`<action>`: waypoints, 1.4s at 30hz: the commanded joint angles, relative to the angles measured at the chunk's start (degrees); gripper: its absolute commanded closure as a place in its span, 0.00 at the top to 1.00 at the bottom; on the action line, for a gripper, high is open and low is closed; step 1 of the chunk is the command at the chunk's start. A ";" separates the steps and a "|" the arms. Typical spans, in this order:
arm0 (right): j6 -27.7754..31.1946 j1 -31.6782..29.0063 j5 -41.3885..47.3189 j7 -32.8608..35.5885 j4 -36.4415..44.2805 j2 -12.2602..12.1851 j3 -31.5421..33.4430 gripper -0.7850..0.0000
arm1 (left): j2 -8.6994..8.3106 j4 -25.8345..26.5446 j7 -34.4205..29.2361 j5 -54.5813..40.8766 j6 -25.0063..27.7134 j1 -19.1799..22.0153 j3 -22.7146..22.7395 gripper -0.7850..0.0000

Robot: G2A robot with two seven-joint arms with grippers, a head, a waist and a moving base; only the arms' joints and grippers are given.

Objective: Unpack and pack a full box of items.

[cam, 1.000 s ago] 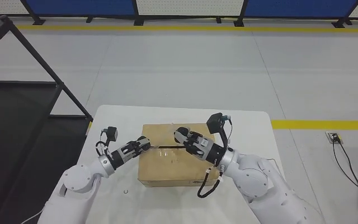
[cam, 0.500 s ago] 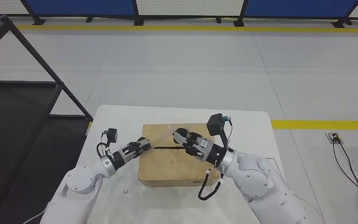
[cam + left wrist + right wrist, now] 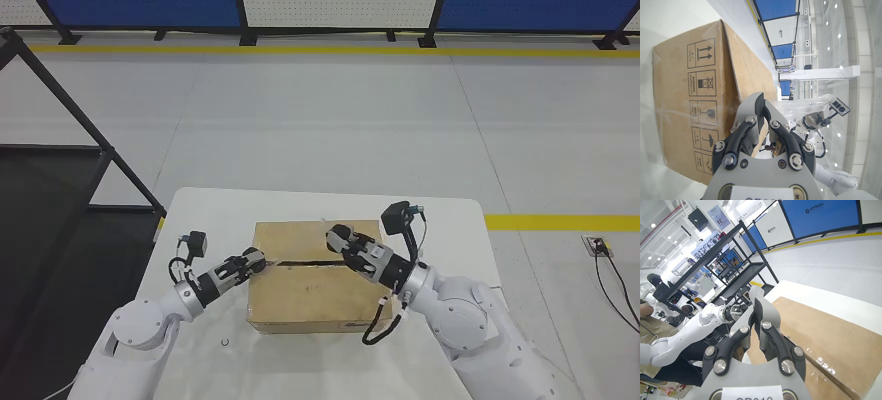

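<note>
A brown cardboard box [image 3: 305, 295] stands in the middle of the white table [image 3: 205, 215], its top flaps down along a dark centre seam [image 3: 300, 263]. My left gripper [image 3: 256, 262] rests at the seam's left end, fingers shut with nothing seen between the pads [image 3: 759, 106]. My right gripper [image 3: 335, 238] hovers over the box top near the seam's middle, shut on a crumpled strip of clear tape [image 3: 756, 291]. In the left wrist view the tape [image 3: 806, 105] bunches over the far right gripper, beyond the box side [image 3: 696, 91] with printed handling symbols.
A black metal shelf rack [image 3: 60, 190] stands off the table's left side. A small ring [image 3: 228, 345] lies on the table near the front left of the box. Bare table surrounds the box on all sides.
My right gripper has shifted to the right over the box top with the tape in it. The left gripper has barely moved, edging slightly toward the front.
</note>
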State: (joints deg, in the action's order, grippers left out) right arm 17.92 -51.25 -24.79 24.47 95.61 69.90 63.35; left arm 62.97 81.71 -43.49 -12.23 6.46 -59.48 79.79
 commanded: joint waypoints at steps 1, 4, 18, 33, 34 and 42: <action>-0.45 -0.62 0.37 0.82 0.15 -0.18 1.01 0.00 | -0.04 0.12 -0.15 0.15 -0.05 0.03 -0.05 0.00; -1.03 -1.42 1.11 1.96 0.20 -0.41 2.33 0.00 | -0.09 0.25 -0.27 0.23 -0.14 0.06 -0.07 0.00; -6.62 -1.07 2.84 9.83 -2.27 -0.82 4.02 0.00 | -0.30 0.74 -0.10 0.75 -0.44 -0.11 -0.14 0.00; -10.91 -3.31 2.75 12.69 -2.50 -1.32 5.77 0.00 | -0.34 0.93 0.45 1.21 -0.70 0.07 -0.92 0.00; -11.21 -3.57 2.65 12.81 -2.34 -1.36 5.84 0.00 | -0.34 0.89 0.45 1.17 -0.76 0.08 -0.98 0.00; -14.89 -3.06 1.94 14.73 -2.74 -1.33 5.16 0.00 | -0.35 0.80 0.68 1.32 -0.85 0.24 -1.33 0.00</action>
State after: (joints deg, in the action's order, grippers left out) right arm 3.53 -54.53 -22.73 39.07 93.06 68.54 68.65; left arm 62.62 82.53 -42.83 -10.89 5.58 -59.25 78.48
